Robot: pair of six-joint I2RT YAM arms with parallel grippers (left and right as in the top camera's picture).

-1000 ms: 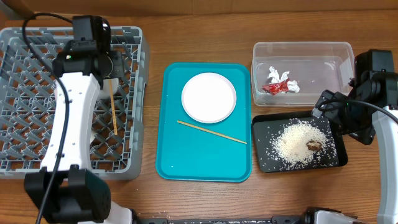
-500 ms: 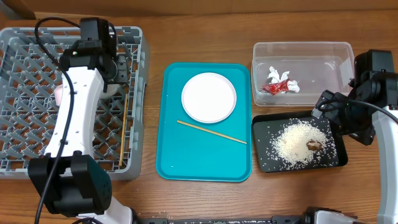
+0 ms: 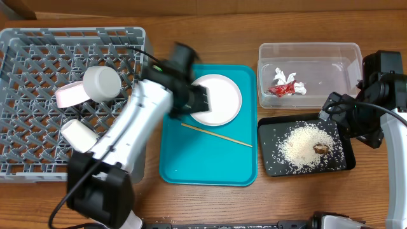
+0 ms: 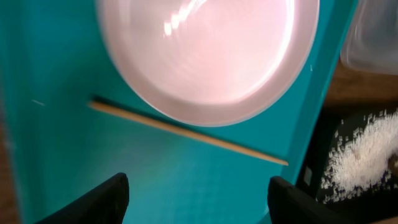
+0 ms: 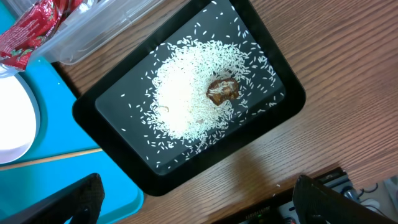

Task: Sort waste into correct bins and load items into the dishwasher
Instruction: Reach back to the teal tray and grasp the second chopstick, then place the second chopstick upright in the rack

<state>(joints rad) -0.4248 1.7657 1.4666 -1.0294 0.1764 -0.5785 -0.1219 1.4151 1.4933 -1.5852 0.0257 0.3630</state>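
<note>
Chopstick (image 3: 216, 135) on teal tray (image 3: 191, 166), left claw (image 4: 196, 199) released, moved from rack (image 3: 38, 76) over plate (image 3: 213, 99)

No readable text or numbers anywhere, red wrapper (image 5: 30, 30) markings too blurred

The plate (image 3: 214, 100) is white, the chopstick (image 3: 216, 135) pale tan, the big tray (image 3: 203, 162) teal, the rack (image 3: 32, 83) a grey lattice, the wrapper (image 3: 282, 90) red, the rice (image 3: 297, 151) white against the black tray (image 3: 270, 130), and the surface (image 3: 210, 32) wood-grained brown.
</note>
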